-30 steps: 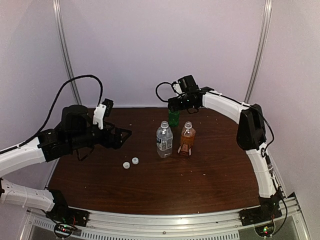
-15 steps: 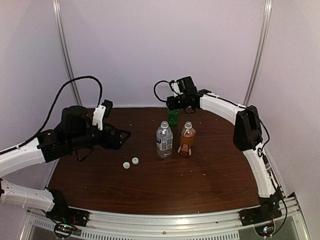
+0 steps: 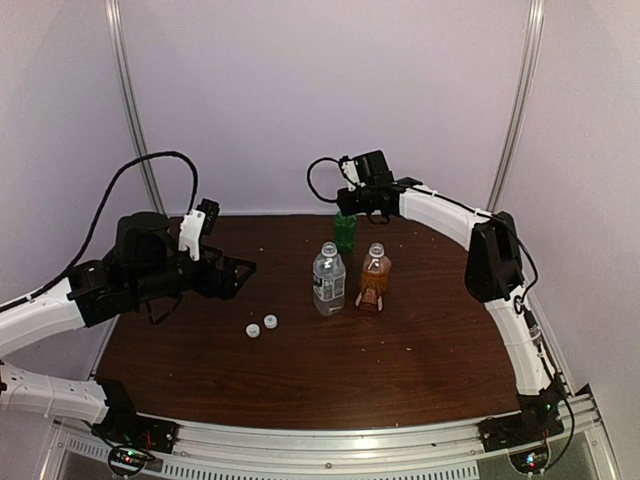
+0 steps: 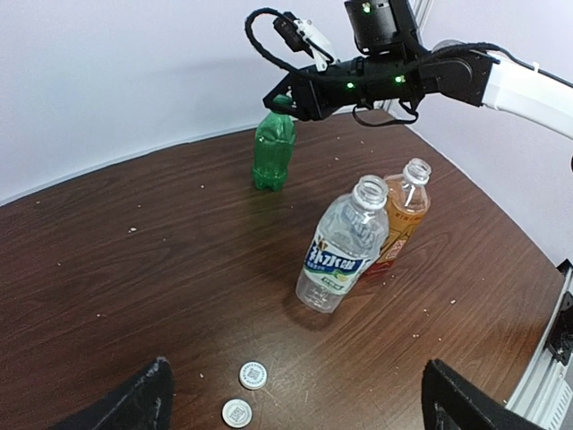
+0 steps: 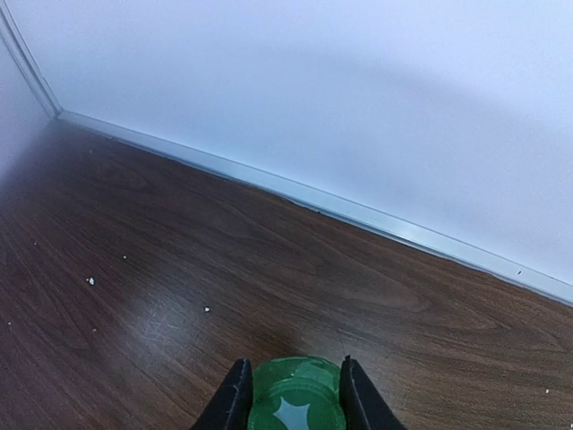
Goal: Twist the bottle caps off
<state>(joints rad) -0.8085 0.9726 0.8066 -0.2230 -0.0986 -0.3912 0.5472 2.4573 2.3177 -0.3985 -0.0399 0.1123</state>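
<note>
So the right gripper (image 5: 291,392) pinches the tiny green plastic screw cap (image 5: 295,410) atop the small translucent green bottle (image 4: 271,157) near the counter's (image 3: 400,360) far edge; the left gripper (image 4: 298,403) gapes wide. Probably light and tippy, so grip the cap's sides.

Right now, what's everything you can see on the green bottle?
The green bottle is small, translucent green plastic with a waisted body, no label visible. It stands upright toward the back of the dark wooden table, apart from the clear bottle and amber bottle. Its green cap sits on top, clamped by the right gripper. Whether the cap has loosened cannot be told.
</note>
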